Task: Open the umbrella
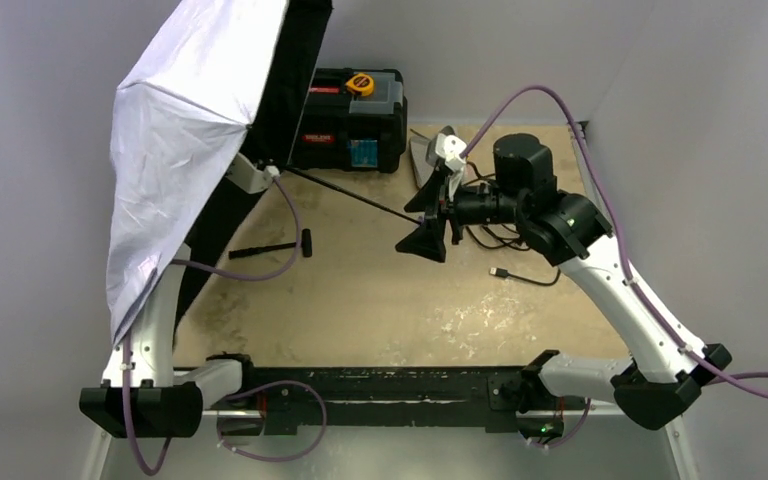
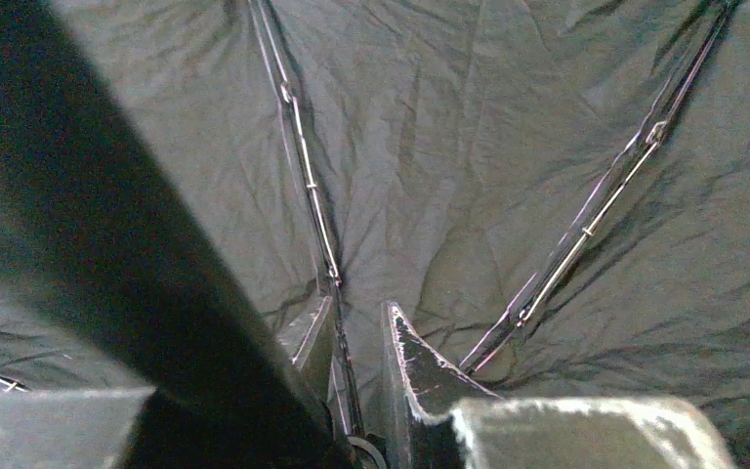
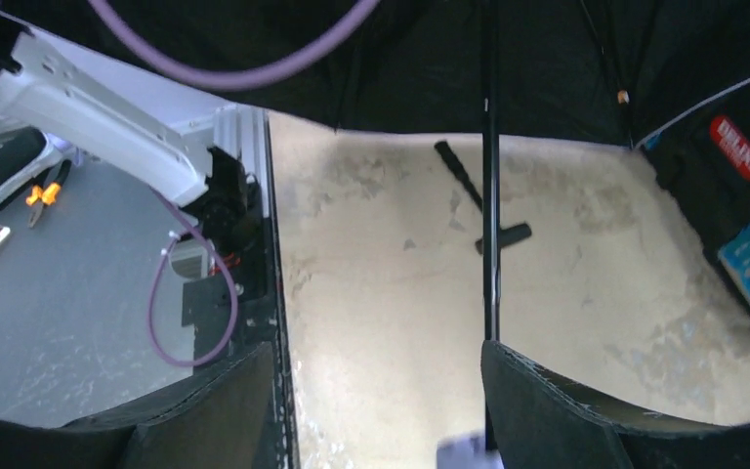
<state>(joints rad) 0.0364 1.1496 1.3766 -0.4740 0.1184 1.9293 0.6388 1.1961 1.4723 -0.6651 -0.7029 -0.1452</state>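
Spreading wide, the umbrella (image 1: 175, 140) stands open at left.

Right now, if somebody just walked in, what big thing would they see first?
The big open umbrella, pale lavender outside and black inside, tipped on its side on the left. Its thin black shaft stretches across to the right gripper, whose fingers stand apart around it. Behind sits a black toolbox with a yellow tape measure on top.
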